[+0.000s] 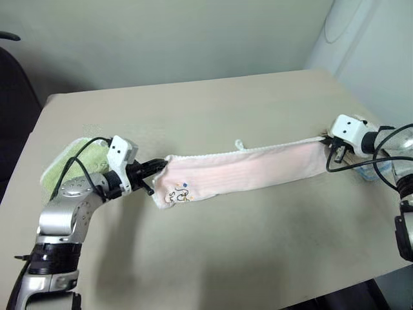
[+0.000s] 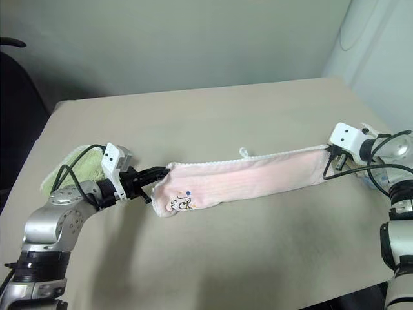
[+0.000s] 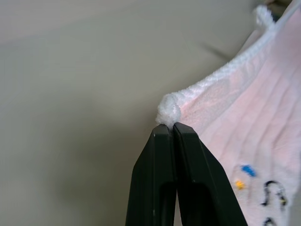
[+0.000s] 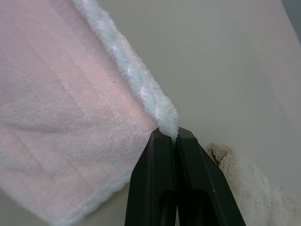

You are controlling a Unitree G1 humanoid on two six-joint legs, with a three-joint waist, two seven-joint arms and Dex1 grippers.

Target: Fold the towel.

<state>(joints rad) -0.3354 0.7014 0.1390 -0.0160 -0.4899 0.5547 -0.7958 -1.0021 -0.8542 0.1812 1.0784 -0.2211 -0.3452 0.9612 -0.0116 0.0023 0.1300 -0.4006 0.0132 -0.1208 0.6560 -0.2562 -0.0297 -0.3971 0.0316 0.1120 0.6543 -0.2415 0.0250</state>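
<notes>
The pale pink towel hangs stretched as a long band above the beige table, white edging along its upper side and a small white loop near the middle. Dark embroidered lettering sits at its left end. My left gripper is shut on the towel's upper left corner. My right gripper is shut on the upper right corner. The lower edge sags toward the tabletop.
A light green folded towel lies at the table's left edge behind my left arm. A beige folded towel lies at the right edge under my right wrist. A dark chair stands past the table's left side.
</notes>
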